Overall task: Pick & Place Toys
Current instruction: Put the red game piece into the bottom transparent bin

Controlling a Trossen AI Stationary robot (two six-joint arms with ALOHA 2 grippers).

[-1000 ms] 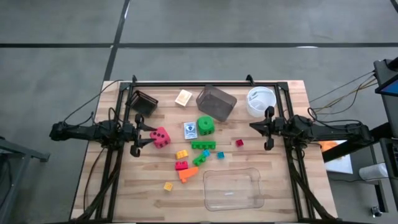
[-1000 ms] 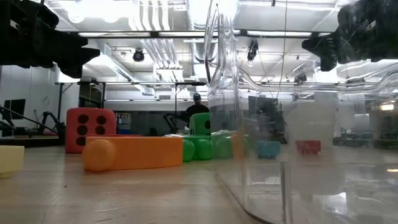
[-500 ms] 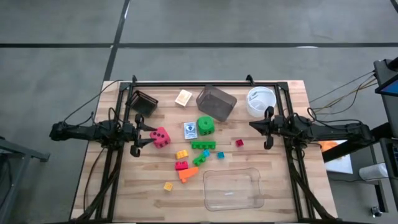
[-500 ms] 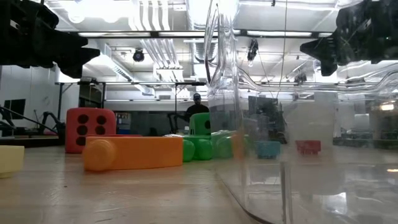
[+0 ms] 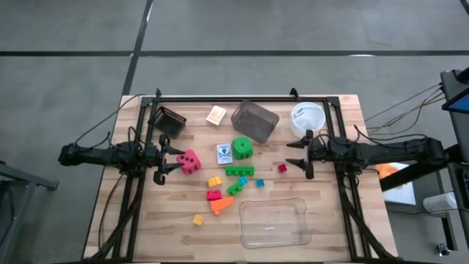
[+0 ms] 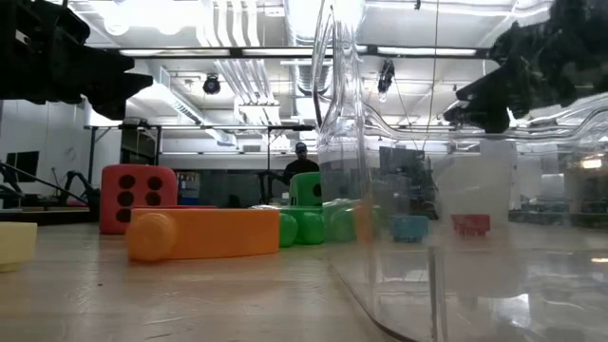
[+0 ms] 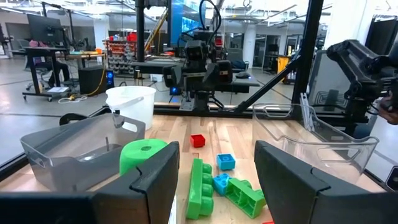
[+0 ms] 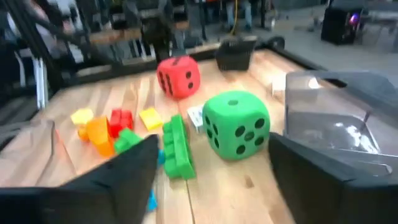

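Observation:
The toys lie mid-table: a pink-red die (image 5: 189, 161), a green die (image 5: 242, 147), a white-blue card pack (image 5: 224, 154), a long green brick (image 5: 239, 171), a small red brick (image 5: 282, 169), and yellow, pink and orange bricks (image 5: 217, 198). A tan block (image 5: 216, 115) lies toward the far edge. My left gripper (image 5: 174, 158) hovers open just left of the pink-red die. My right gripper (image 5: 291, 154) hovers open right of the small red brick. In the right wrist view its fingers (image 8: 211, 180) point toward the green die (image 8: 236, 124).
A clear plastic tray (image 5: 272, 222) stands near the front edge, right of centre. A white bowl (image 5: 307, 119), a clear grey bin (image 5: 254, 121) and a dark box (image 5: 170, 119) stand along the far side. A black frame runs along the far edge and both sides.
My right gripper has moved toward the table's left, toward the small red brick, has come down a little, and has opened. The toys have stayed where they were.

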